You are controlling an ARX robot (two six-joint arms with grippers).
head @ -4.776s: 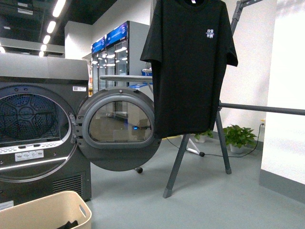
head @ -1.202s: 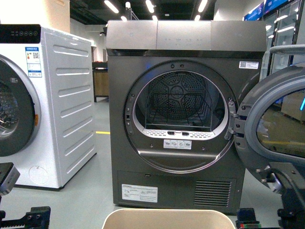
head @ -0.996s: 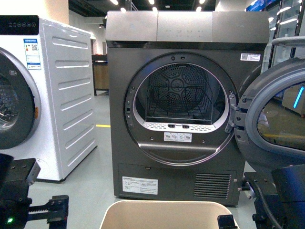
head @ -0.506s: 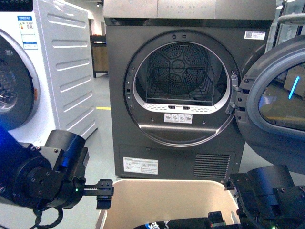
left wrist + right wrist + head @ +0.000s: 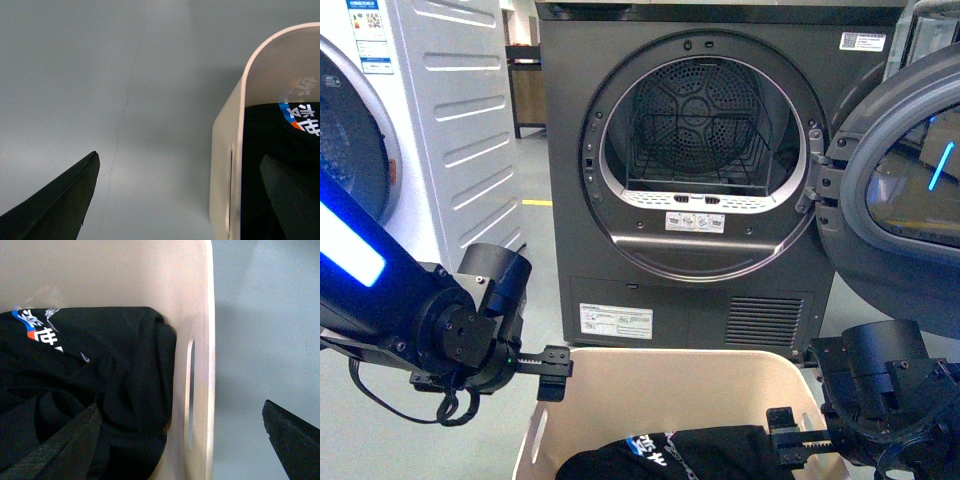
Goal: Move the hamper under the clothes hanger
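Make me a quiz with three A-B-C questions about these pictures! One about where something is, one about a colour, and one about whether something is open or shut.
1. Where is the crumpled black clothing?
A. in the beige plastic hamper
B. on the bare floor
C. on a chair

2. What colour is the front-loading dryer?
A. red
B. dark grey
C. yellow

3. How is the left gripper?
A. shut on the clothing
B. shut on the dryer's door
C. open, astride the hamper's wall

Answers:
1 A: the clothing lies against the hamper's inner wall.
2 B: the dryer's metal body is dark grey.
3 C: the left wrist view shows one finger outside the wall and one inside.
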